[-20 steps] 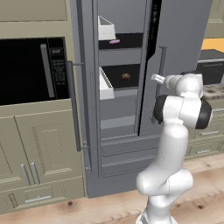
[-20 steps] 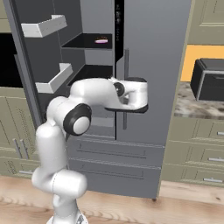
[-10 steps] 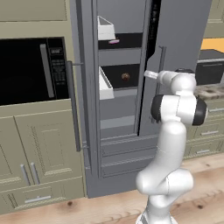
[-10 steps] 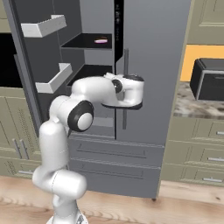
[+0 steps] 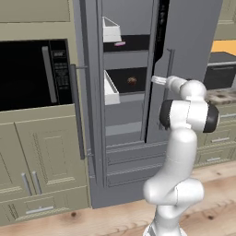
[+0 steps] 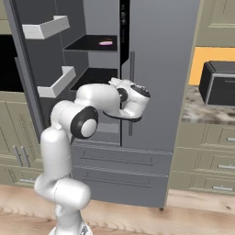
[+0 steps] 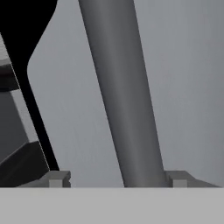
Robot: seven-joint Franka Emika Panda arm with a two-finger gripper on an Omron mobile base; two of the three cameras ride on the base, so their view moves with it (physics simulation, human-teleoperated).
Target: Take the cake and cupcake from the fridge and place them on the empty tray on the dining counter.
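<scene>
I am reaching my end effector (image 7: 113, 179) toward the fridge (image 5: 189, 41), right at the long vertical bar handle (image 7: 118, 92) of its closed right door. In the hand view my two fingertips (image 7: 57, 178) are standing apart, and the handle is showing between them close to the right one, so I am holding them open in front of the bar, not clamped on it. The fridge's left door is standing open, its white door bins (image 5: 110, 32) facing the shelves. The cupcake (image 5: 132, 80) is sitting on the middle black shelf, well inside the compartment. The cake (image 5: 119, 44) is lying on the shelf above, a small pinkish sliver from here; it also shows on the upper shelf in the right base view (image 6: 105, 43). A black microwave (image 5: 32, 73) is sitting in the cabinets left of the fridge.
</scene>
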